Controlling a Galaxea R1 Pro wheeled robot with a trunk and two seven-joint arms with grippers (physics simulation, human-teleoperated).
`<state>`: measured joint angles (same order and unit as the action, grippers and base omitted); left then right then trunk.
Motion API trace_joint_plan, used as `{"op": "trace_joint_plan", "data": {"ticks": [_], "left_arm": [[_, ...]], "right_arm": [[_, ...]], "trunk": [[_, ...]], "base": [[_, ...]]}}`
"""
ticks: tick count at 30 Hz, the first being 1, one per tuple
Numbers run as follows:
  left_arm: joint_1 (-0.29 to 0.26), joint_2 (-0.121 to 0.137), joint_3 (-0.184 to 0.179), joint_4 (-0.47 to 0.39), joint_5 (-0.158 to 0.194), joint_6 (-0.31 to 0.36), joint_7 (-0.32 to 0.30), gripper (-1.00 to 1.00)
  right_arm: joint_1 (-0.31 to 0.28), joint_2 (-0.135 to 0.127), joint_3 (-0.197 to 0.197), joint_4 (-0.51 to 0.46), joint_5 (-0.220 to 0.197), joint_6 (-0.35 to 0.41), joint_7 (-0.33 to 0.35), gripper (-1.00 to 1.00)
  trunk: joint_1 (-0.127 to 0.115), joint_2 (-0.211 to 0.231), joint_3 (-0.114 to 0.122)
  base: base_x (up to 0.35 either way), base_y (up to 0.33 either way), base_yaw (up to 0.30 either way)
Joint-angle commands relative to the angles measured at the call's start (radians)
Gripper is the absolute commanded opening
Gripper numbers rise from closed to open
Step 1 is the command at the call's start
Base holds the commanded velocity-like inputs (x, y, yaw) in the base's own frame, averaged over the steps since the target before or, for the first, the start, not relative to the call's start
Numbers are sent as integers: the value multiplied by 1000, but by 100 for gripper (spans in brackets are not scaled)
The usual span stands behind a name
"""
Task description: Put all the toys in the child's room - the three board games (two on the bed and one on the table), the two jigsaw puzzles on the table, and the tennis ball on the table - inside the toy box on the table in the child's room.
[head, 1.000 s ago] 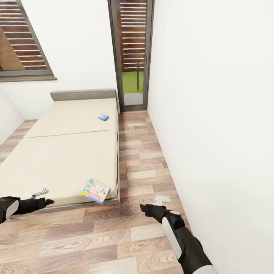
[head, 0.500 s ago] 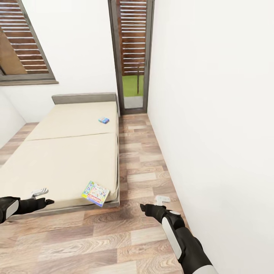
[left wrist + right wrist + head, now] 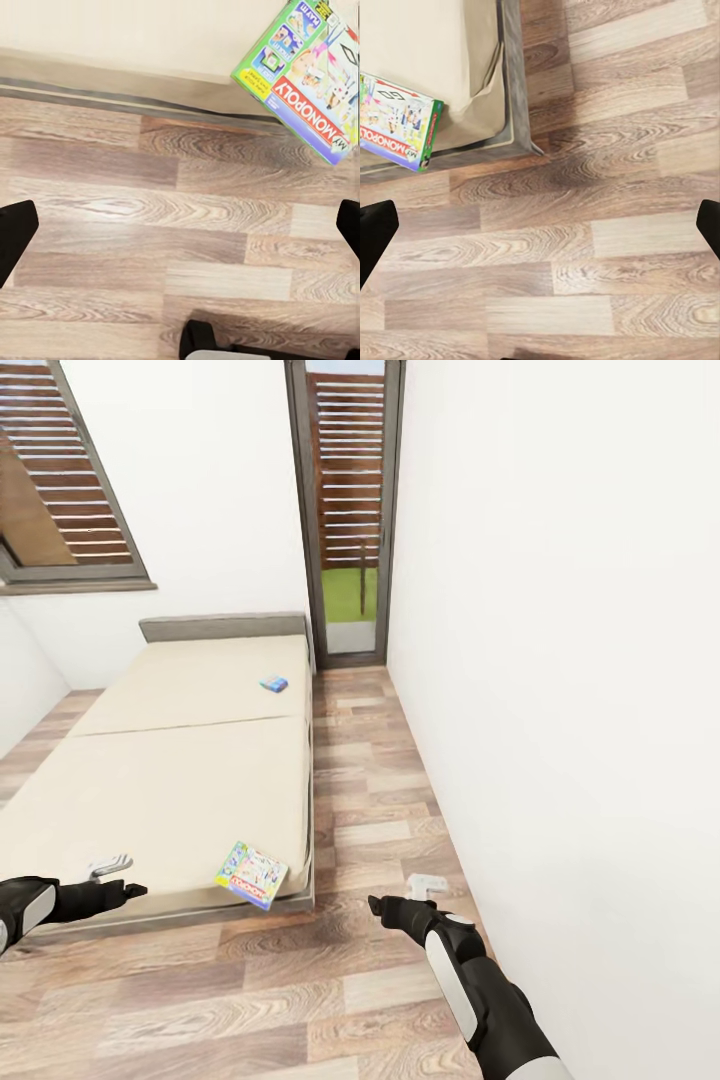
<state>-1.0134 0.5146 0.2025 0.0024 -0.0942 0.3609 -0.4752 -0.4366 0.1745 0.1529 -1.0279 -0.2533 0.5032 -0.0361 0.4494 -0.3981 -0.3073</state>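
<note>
Two board games lay on the bed — Monopoly box overhanging its foot corner, small blue box near the headboard; both grippers — left gripper, right gripper — hung empty above the floor, fingers spread.

My left wrist camera cuts off the Monopoly box at the frame's edge; part of its print is lost. On the bed, the small blue box near the headboard is too small to read. My left gripper is plainly parted.
</note>
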Motion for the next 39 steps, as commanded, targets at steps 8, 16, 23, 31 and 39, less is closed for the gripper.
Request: {"op": "trace_joint_plan", "data": {"ticks": [8,16,23,31,39], "left_arm": [[-1,-3,9,0,-10,4,-4,100],[0,-3,9,-1,-10,4,-3,100],[2,-3,8,-1,-10,4,-4,100],[2,-2,9,-1,-10,4,-3,100],[3,-2,9,-1,-10,4,-4,100]], "right_arm": [[-1,0,1,-1,-6,5,-4,100],[-1,0,1,-1,-6,5,-4,100],[-1,0,1,-1,-6,5,-4,100],[-1,0,1,-1,-7,5,-4,100],[-1,0,1,-1,-6,5,-4,100]], "trunk": [[1,-2,12],[1,-2,25],[1,-2,37],[1,-2,50],[1,-2,63]], "base": [[0,0,0],[0,0,0],[0,0,0],[0,0,0],[0,0,0]]}}
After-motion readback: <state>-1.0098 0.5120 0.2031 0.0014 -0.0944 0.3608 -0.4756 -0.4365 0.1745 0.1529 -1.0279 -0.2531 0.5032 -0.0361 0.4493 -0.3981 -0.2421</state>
